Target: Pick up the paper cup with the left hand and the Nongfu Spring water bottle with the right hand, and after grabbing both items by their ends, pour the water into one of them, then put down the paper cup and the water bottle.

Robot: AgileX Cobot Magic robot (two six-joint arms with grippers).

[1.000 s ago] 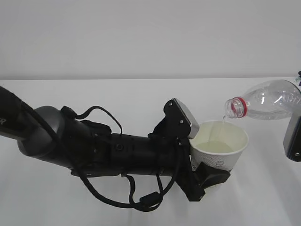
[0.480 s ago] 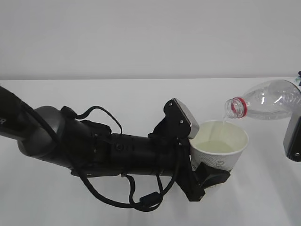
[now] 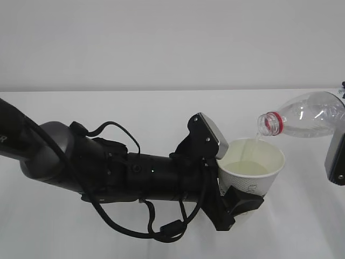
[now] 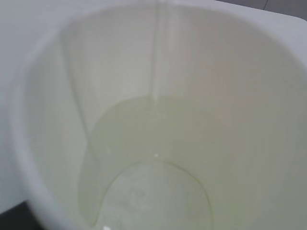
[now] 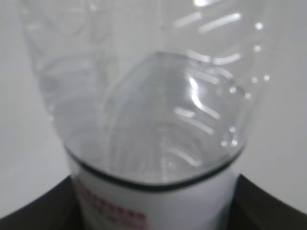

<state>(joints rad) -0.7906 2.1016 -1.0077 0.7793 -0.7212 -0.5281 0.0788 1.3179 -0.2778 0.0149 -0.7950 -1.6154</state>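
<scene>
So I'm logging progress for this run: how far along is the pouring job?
Both pickups look done: the left gripper holds the paper cup, and the right gripper holds the bottle. Pouring is in hand: the bottle is tipped, mouth over the rim, a thin stream falling onto the water pooled inside. Left: stop pouring and set both down on the table.

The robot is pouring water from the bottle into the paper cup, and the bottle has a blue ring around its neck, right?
Almost. The ring around the neck of the Nongfu Spring water bottle is red, not blue; the exterior view shows it. The rest holds: the bottle is tipped over and a thin stream of water runs into the paper cup.
</scene>
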